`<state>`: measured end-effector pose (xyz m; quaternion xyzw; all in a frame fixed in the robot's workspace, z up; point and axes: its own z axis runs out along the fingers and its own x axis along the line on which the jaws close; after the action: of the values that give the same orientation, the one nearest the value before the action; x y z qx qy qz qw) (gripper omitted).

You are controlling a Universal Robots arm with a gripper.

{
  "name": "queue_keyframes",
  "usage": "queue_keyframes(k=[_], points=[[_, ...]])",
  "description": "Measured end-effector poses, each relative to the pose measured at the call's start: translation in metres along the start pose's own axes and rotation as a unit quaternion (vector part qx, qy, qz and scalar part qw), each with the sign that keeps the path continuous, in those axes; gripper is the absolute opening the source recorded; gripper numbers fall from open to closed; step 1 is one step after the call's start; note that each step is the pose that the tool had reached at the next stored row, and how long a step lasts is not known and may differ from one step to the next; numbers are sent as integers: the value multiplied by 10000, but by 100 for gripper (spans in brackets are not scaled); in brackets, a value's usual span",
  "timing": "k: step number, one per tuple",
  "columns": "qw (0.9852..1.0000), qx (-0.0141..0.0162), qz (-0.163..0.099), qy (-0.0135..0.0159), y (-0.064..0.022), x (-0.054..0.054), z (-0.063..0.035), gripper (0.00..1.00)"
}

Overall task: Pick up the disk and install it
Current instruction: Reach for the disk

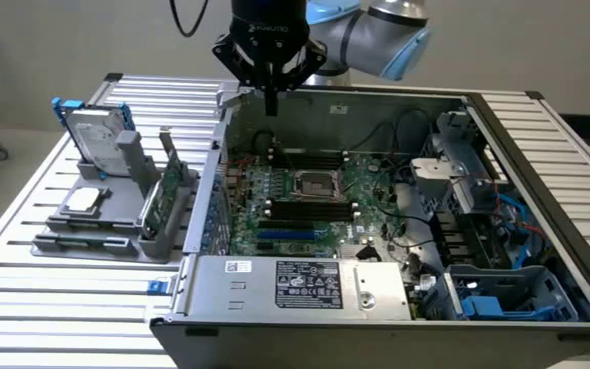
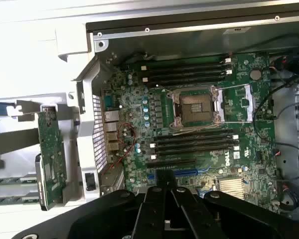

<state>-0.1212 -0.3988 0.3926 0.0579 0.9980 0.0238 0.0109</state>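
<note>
Disk, look: the disk [image 1: 98,142] is a flat silver-grey metal rectangle with a blue plastic frame along its edge. The blue shows most at the top corners.
Disk, place: it stands on edge in a grey holder [image 1: 90,244] on the slatted table [image 1: 59,323], at the exterior view's left. It is outside the computer case [image 1: 541,154] and well apart from me.
My gripper: my gripper [image 1: 270,106] [image 2: 165,179] has its fingers pressed together with nothing between them. It hangs over the case's far wall, above the motherboard [image 2: 139,134].
Holder's other parts: a small square silver chip [image 1: 83,200] lies flat in front of the disk. A green circuit card [image 1: 160,198] stands upright just beside the case.
Writing, on me: white lettering on my black body reads ROBOTIQ.
Writing, motherboard: a white logo near the memory slots looks like DELL.
Writing, power supply: the power supply [image 1: 295,286] carries a black-and-white label [image 1: 309,284], too small for me to read.
Writing, disk: I cannot make out any print on its face.
</note>
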Motion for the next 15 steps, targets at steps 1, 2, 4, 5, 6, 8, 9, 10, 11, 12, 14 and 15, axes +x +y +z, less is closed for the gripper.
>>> queue_keyframes(k=[1,2,4,5,6,8,9,10,11,12,14,15], points=[[10000,0,1,0,0,0,0,11],[10000,0,2,0,0,0,0,11],[10000,0,4,0,0,0,0,11],[10000,0,5,0,0,0,0,11],[10000,0,6,0,0,0,0,11],[10000,0,8,0,0,0,0,11],[10000,1,10,-1,0,5,0,11],[10000,2,10,0,-2,27,-2,11],[10000,1,9,0,-3,65,-2,11],[10000,0,8,0,-3,109,-2,11],[10000,1,9,6,-1,199,-4,11],[10000,2,9,14,2,237,-4,11]])
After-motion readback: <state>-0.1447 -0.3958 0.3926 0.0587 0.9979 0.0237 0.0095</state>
